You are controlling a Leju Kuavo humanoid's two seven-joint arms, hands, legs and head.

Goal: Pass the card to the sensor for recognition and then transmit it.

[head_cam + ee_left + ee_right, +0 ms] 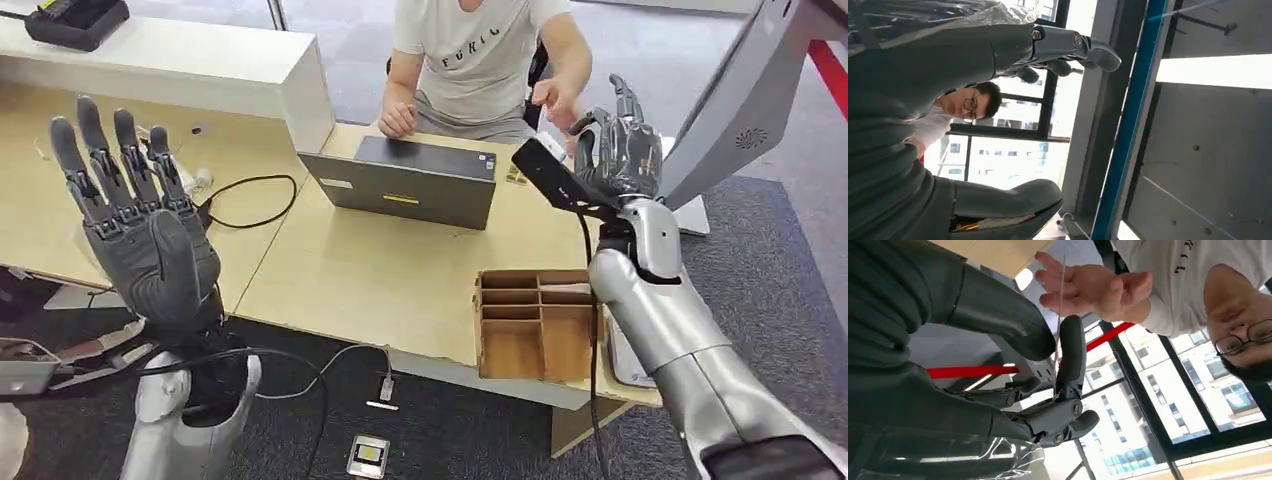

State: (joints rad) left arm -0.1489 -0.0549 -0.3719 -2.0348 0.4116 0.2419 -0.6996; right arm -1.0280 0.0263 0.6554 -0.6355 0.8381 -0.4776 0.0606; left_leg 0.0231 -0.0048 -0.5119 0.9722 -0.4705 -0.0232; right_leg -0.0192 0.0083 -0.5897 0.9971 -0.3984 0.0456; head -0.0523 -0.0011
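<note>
My right hand (615, 150) is raised over the table's far right side. In the right wrist view the thin card (1060, 307) shows edge-on, pinched between the thumb (998, 310) and a dark finger (1071, 355) of my right hand (1048, 390). A seated person's hand (1093, 287) reaches in, palm open, right at the card's far end, and appears beside my fingers (555, 100). The grey tilted sensor terminal (745, 110) stands just right of my right hand. My left hand (140, 220) is held up at the left, fingers spread, holding nothing.
A grey laptop-like box (410, 180) lies in front of the person. A wooden compartment box (535, 325) sits at the table's (370, 280) near edge under my right forearm. A black cable (250, 200) loops on the left, and a small device (368, 455) lies on the floor.
</note>
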